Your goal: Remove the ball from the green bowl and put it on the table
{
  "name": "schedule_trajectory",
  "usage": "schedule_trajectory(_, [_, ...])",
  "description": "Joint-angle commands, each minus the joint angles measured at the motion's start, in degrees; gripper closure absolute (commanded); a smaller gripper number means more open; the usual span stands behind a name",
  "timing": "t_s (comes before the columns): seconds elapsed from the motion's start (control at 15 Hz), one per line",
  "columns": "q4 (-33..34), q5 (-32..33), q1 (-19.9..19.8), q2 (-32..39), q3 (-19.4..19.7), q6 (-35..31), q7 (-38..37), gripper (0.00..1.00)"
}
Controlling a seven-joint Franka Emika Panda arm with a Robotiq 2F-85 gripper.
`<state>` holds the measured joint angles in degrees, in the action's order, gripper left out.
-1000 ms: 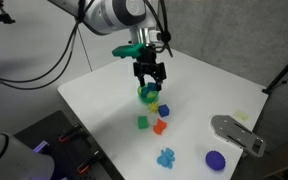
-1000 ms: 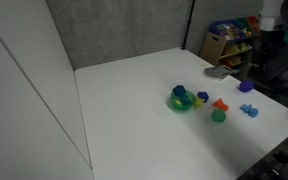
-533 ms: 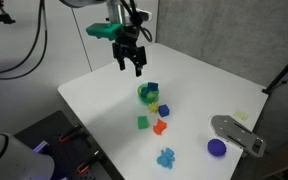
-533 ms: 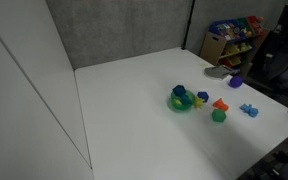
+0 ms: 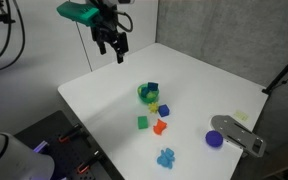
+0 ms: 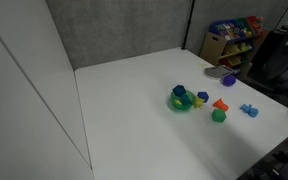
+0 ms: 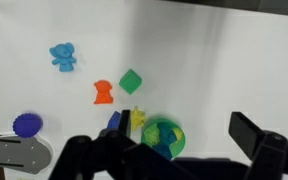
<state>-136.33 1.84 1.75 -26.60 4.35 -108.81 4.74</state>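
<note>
The dark blue-purple ball [image 5: 215, 139] lies on the white table [image 5: 104, 100] beside a grey flat object, far from the bowl. It also shows in an exterior view [image 6: 229, 80] and in the wrist view [image 7: 26, 124]. The green bowl [image 5: 147, 95] [image 6: 181, 101] [image 7: 165, 137] stands near the table's middle with a dark blue-green piece inside it. My gripper [image 5: 115, 47] hangs high above the table, away from the bowl, open and empty. In the wrist view its fingers [image 7: 169, 152] are spread wide.
Small toys lie by the bowl: a green block [image 7: 132, 81], an orange piece [image 7: 103, 92], a yellow piece [image 7: 137, 120], a small blue block [image 7: 114, 120] and a light blue lumpy toy [image 7: 62, 56]. A grey flat object [image 5: 236, 134] lies near the table edge.
My gripper has risen higher and moved sideways. The ball has shifted a little along the table beside the grey object.
</note>
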Motion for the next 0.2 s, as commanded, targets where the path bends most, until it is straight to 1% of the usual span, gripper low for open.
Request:
schedule_trajectory(0.0, [-0.19,-0.49,-0.84,-0.83,-0.9,1.01,0.52,0.0])
schedule_trajectory(0.13, [-0.71,-0.46,-0.77,-1.89,-1.14,1.92,0.61,0.0])
